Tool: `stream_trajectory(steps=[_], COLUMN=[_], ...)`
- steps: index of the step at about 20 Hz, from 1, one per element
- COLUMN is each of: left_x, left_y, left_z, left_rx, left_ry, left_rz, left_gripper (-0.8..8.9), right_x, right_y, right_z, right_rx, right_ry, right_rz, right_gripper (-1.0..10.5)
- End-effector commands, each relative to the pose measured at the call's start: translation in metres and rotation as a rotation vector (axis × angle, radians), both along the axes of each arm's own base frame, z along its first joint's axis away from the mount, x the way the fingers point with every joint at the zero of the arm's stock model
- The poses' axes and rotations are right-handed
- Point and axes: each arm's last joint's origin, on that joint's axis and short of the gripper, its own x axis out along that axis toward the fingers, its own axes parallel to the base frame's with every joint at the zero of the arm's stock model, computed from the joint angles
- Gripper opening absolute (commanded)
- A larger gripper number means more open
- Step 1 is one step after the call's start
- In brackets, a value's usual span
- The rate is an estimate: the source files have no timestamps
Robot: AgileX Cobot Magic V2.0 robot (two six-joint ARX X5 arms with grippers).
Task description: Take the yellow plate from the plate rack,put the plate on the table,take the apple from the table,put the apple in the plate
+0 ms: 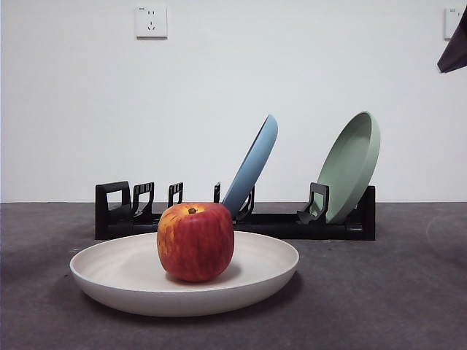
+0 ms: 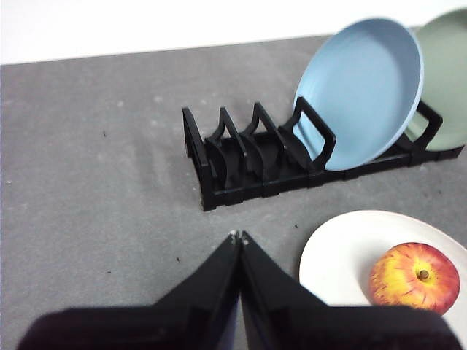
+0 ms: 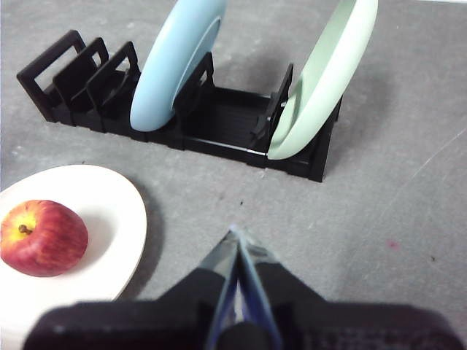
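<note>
Front view: the apple [image 1: 195, 241], red with yellow-orange streaks and a short stem, sits in the middle of the yellow plate [image 1: 117, 273], a shallow cream dish lying flat on the table [image 1: 394, 299]. Behind it the black plate rack [image 1: 117, 211] holds a tilted light blue plate [image 1: 254, 169] and a pale green plate [image 1: 354, 164].

Left wrist view: the left gripper [image 2: 239, 238] hangs above bare table near the plate's rim, jaws pressed together, holding nothing.

Right wrist view: the right gripper [image 3: 235, 233] hovers likewise, jaws closed and empty.
</note>
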Motion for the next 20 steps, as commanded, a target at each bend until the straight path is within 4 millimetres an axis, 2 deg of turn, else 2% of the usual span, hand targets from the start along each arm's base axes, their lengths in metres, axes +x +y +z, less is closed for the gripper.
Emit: stream_trajectory(steps=[1, 13, 17, 20], left_x=[0.001, 0.006, -0.008, -0.011], left_y=[0.000, -0.002, 0.009, 0.020], left_z=[-0.003, -0.006, -0.003, 0.006], left_rx=[0.002, 0.016, 0.039, 0.004], left_ry=[0.024, 0.054, 0.018, -0.086], left_rz=[0.004, 0.005, 0.042, 0.140], left_gripper=[-0.03, -0.03, -0.03, -0.03], right_x=[0.000, 0.000, 0.000, 0.000], right_y=[0.000, 0.000, 0.000, 0.000], right_z=[-0.001, -0.001, -0.001, -0.001], right_rx=[0.007, 0.007, 0.007, 0.007], right_ry=[0.002, 0.002, 0.002, 0.002], right_rz=[-0.005, -0.005, -0.005, -0.005], right_gripper=[0.0, 0.0, 0.0, 0.0])
